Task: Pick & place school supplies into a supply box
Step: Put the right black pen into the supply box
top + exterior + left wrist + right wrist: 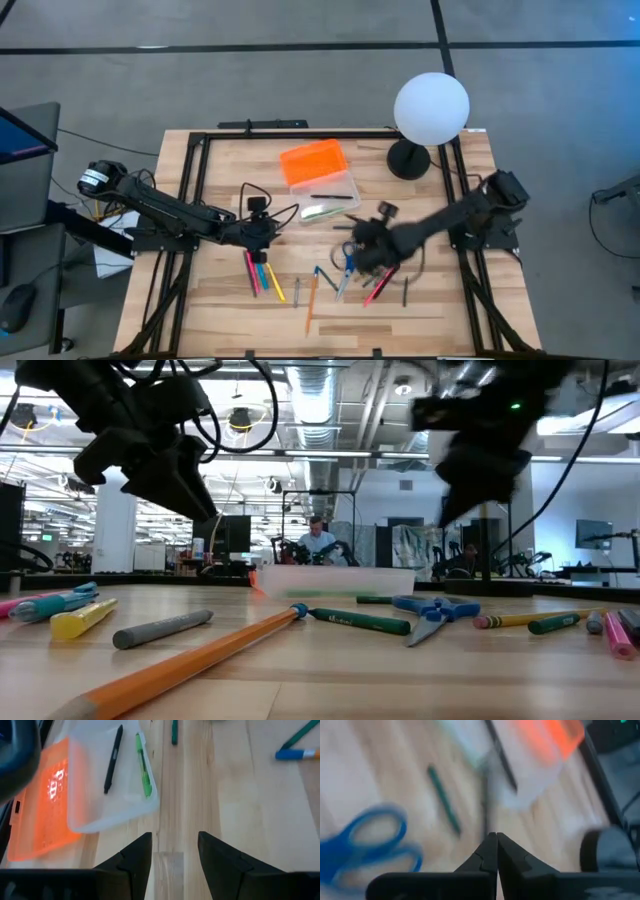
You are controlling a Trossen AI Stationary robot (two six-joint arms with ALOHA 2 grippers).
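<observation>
The supply box lies open on the table's far middle, its clear tray [328, 200] beside its orange lid [313, 162]. In the tray rest a green pen [144, 767] and a black pen [112, 760]. Pens, pencils and markers lie flat across the near half, among them an orange pencil [200, 660], a green marker [360, 622] and blue-handled scissors [346, 265]. My left gripper [175, 845] is open over bare wood just near of the tray [115, 805]. My right gripper [362, 243] hangs above the scissors, shut on a thin grey pen. My right gripper [493, 836] is shut with its fingertips together. A thin grey pen [487, 805] runs on from the fingertips toward the tray, seemingly pinched by one end and lifted clear of the table. The place of contact is hidden by the fingers themselves.
A white globe lamp [431, 108] on a dark base [408, 158] stands at the far right, close behind my right arm. A black frame [195, 190] runs along the table's sides. Bare wood lies between the tray and the scattered supplies.
</observation>
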